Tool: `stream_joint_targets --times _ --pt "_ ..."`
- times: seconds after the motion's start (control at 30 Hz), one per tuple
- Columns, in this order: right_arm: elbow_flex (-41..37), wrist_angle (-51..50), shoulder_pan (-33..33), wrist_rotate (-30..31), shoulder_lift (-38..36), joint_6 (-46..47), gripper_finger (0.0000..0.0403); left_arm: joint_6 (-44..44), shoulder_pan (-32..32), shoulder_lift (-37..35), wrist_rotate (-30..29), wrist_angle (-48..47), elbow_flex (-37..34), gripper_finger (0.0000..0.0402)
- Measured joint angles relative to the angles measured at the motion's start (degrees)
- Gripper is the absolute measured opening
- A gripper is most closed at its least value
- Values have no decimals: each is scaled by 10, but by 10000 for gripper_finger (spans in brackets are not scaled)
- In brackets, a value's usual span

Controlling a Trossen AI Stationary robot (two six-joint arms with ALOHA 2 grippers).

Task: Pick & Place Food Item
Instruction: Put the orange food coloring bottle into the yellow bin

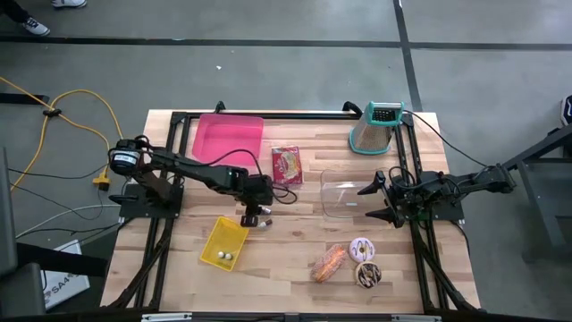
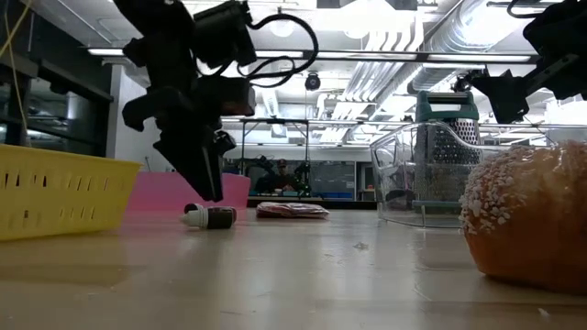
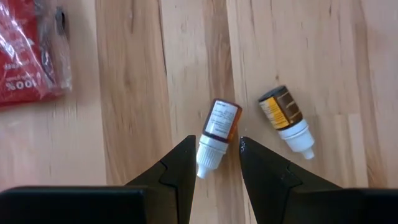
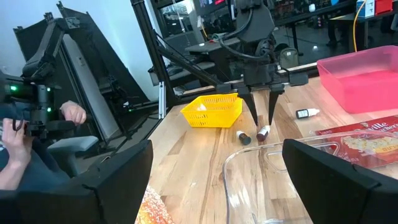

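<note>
Sugar-dusted donut (image 2: pixel 527 220) fills the near corner of the low view, nowhere near the action. Going big to small: pink tray (image 1: pixel 229 138) sits behind the left gripper (image 3: pixel 215 163), clear plastic container (image 1: pixel 347 194) is off to its side toward the right arm, yellow basket (image 1: pixel 224 243) is just beside the claw on the near side, red snack packet (image 1: pixel 287 165) is a bit beyond it. Then the tiny stuff: three little dropper bottles.

Left claw is down at the wood, jaws part open and straddling the white cap end of the white-labelled bottle (image 3: pixel 217 135). Not clamped yet, you can see slivers of gap either side. The brown bottle (image 3: pixel 286 119) lies just beside one finger, apart from the first.

What could go wrong, my guess: the bottle lies tilted across the jaws, so closing could squirt it out sideways or roll it into its neighbour. Grabbing only the cap end could also let it swing.

Right gripper (image 1: pixel 382 199) hangs wide open over the clear container, waiting. Nothing blocks the short path to the basket.
</note>
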Motion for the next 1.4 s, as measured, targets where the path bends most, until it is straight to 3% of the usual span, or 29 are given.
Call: stream_joint_targets --times 1.07,1.4 --pt "0 0 0 0 0 0 348 -17 -1 0 -15 80 -60 117" --pt "0 0 0 0 0 0 348 -13 -1 0 -15 83 -60 88"
